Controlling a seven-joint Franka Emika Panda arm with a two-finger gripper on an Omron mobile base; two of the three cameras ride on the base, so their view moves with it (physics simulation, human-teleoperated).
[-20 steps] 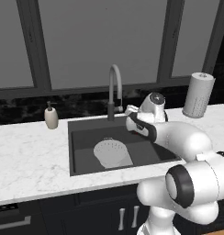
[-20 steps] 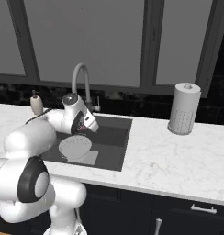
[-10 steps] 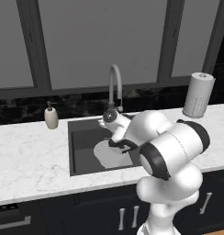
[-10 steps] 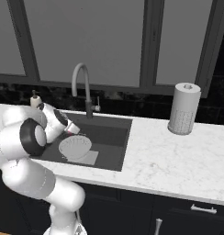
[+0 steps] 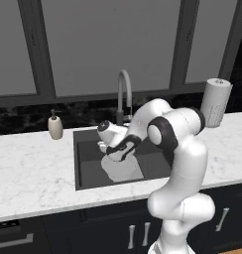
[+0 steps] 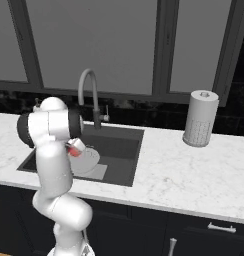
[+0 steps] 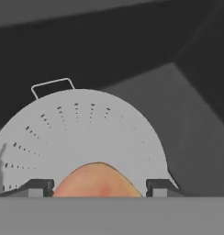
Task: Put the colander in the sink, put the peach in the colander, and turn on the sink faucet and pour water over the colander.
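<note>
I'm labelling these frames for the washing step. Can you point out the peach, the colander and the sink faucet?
peach point(image 7: 98, 181), hand view, on its orange top between the fingertips.
colander point(image 7: 86, 133), hand view, on its perforated inner wall.
sink faucet point(image 6: 87, 80), right base view, on the arched spout.

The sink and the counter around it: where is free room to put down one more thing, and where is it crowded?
Bare marble lies between the sink and the paper towel roll, and on the counter in front of the soap dispenser. The sink's right part is also bare. Its middle is crowded: the colander sits there, with the gripper holding the peach over it.
</note>
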